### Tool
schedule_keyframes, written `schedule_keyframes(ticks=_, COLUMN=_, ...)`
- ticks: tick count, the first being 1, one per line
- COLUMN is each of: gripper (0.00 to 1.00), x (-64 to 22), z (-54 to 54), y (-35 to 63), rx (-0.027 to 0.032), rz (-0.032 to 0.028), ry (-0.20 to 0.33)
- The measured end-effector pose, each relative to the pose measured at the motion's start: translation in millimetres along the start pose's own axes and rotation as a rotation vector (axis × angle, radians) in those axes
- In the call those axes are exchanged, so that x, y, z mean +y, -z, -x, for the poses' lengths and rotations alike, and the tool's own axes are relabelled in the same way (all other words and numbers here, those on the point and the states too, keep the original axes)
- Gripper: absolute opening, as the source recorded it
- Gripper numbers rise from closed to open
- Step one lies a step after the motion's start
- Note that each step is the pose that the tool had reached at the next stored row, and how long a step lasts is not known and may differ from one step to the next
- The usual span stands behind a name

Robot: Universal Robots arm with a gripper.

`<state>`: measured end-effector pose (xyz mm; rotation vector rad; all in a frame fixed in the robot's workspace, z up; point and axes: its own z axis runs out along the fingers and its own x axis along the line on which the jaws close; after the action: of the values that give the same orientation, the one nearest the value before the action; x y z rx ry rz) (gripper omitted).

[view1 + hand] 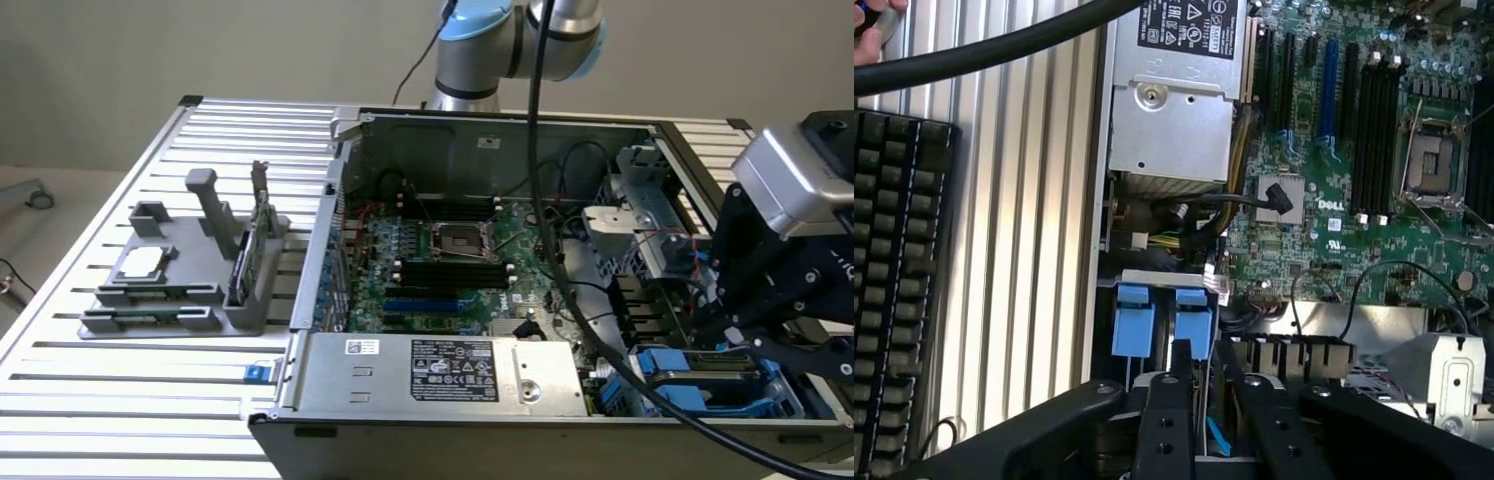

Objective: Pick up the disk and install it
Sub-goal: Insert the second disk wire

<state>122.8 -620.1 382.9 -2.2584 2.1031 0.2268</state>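
The disk (701, 385) lies in the drive bay at the near corner of the open computer case (400, 425), on the exterior view's right; its blue carrier frames a grey top. The wrist view shows the carrier's two blue end tabs (1154, 325) facing the power supply. My gripper (734, 335) hangs just above the bay. Its two black fingers (1166, 420) stand apart over the disk's inner end, and my gripper (1216, 390) is open, with a sliver of blue showing through the gap. I cannot tell whether a fingertip touches the carrier.
A thick black cable (574, 300) runs down across the exterior view, over the case. The silver power supply (441, 370) sits beside the bay. A grey fixture (187, 270) stands on the slatted table at the exterior view's left. A keyboard (894, 300) and a person's fingers (874, 25) are outside the case.
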Motion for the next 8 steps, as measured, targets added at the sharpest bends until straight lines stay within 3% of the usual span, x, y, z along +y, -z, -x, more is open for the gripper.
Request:
schedule_keyframes(ticks=3, gripper=0.11, x=-0.4, z=-0.5, y=-5.4, rx=0.0001, rz=0.0002, ry=0.002)
schedule_keyframes(ticks=8, gripper=0.11, x=-1.0, z=-0.6, y=-14.6, rx=0.0003, rz=0.0008, ry=0.006)
